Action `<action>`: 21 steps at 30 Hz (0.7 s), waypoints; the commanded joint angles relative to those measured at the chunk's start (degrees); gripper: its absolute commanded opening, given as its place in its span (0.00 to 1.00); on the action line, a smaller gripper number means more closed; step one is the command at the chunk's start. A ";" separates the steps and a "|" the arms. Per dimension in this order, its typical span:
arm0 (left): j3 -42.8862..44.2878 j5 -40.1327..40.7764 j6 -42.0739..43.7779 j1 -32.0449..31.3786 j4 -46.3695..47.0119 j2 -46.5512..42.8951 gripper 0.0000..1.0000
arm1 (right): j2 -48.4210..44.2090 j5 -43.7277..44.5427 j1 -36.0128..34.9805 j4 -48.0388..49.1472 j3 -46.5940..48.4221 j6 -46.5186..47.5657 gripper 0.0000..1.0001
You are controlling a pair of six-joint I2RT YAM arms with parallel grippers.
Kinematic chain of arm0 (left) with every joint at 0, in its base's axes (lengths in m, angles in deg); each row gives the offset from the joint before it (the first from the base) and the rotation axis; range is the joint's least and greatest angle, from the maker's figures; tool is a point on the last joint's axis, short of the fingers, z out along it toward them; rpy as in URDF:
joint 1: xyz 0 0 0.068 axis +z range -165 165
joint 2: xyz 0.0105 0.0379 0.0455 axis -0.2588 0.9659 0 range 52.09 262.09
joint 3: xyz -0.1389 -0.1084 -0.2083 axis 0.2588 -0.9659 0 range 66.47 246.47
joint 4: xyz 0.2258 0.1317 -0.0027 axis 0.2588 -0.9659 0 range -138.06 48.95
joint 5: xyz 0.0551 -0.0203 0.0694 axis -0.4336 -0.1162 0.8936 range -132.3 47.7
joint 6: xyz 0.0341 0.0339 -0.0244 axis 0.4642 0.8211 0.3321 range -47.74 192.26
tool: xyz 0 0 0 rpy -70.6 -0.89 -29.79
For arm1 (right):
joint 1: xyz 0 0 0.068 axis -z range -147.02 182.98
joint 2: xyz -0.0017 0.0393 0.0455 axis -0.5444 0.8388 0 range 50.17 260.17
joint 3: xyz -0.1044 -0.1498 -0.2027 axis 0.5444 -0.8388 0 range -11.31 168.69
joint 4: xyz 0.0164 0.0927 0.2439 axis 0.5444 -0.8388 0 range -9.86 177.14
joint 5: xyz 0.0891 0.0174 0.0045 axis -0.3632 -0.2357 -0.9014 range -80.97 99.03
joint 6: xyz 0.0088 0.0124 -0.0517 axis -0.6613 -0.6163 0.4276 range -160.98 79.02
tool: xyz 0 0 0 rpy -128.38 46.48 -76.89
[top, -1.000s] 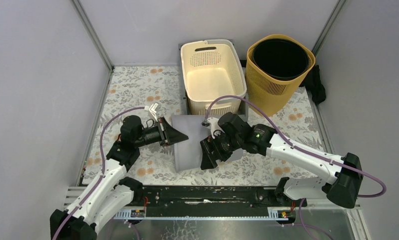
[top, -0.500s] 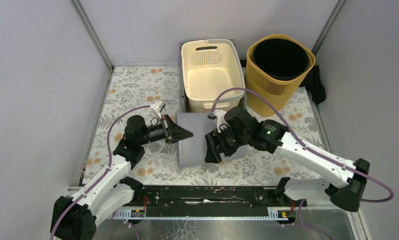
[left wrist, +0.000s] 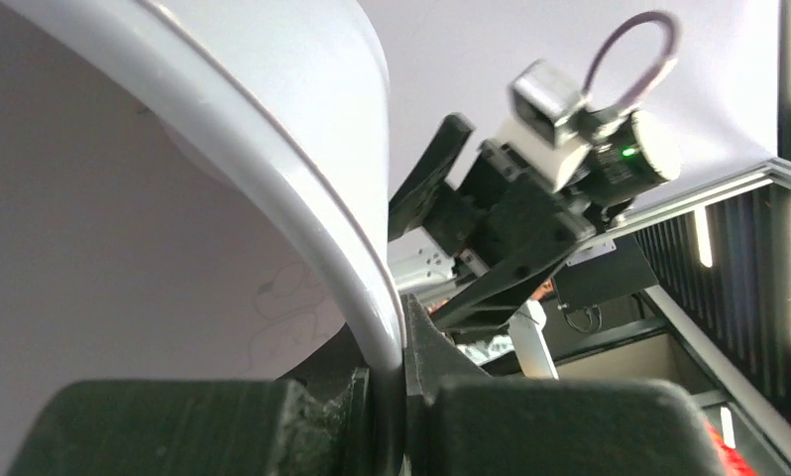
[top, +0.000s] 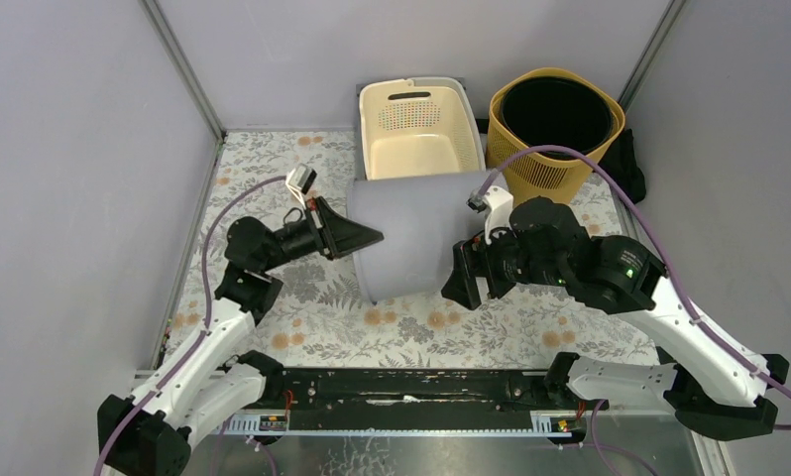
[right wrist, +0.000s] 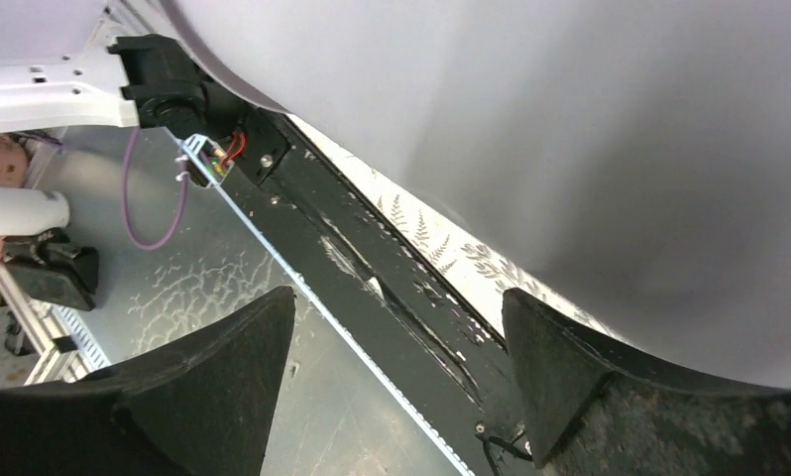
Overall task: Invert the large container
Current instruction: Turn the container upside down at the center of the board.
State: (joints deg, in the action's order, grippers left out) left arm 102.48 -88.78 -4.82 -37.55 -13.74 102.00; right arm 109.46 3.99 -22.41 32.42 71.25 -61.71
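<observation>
The large container (top: 411, 233) is a pale grey tub, lifted off the floral mat and tilted between the two arms. My left gripper (top: 372, 238) is shut on its left rim. In the left wrist view the rounded rim (left wrist: 302, 198) runs down into the closed left gripper (left wrist: 396, 367). My right gripper (top: 466, 283) stands open at the tub's lower right side. The right wrist view shows nothing between the jaws of the right gripper (right wrist: 399, 296), and its right finger (right wrist: 550, 347) lies against the grey wall (right wrist: 570, 149).
A cream perforated basket (top: 416, 129) stands just behind the tub. A yellow basket with a black liner (top: 555, 129) is at the back right, with a black object (top: 626, 164) beside it. The floral mat (top: 273, 178) covers the table, and a black rail (top: 411, 387) runs along the front edge.
The left gripper closed on the tub's rim. The tub has risen from lying low on the mat and tipped up. Both arms moved up and toward the back.
</observation>
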 commanded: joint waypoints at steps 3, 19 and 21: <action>10.81 12.50 6.91 -0.31 6.77 -1.12 0.00 | -1.12 4.14 0.28 -4.78 3.44 0.20 0.83; 18.77 42.22 15.68 0.10 37.79 18.33 0.00 | -2.60 5.17 0.29 -7.17 3.63 -1.15 0.83; 21.38 43.24 16.30 1.22 38.88 21.52 0.00 | -2.60 5.50 0.29 -7.84 3.83 -1.15 0.83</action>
State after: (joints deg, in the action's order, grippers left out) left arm 116.84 -52.21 7.27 -37.66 8.66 120.47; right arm 107.08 8.10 -22.39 25.84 72.48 -62.28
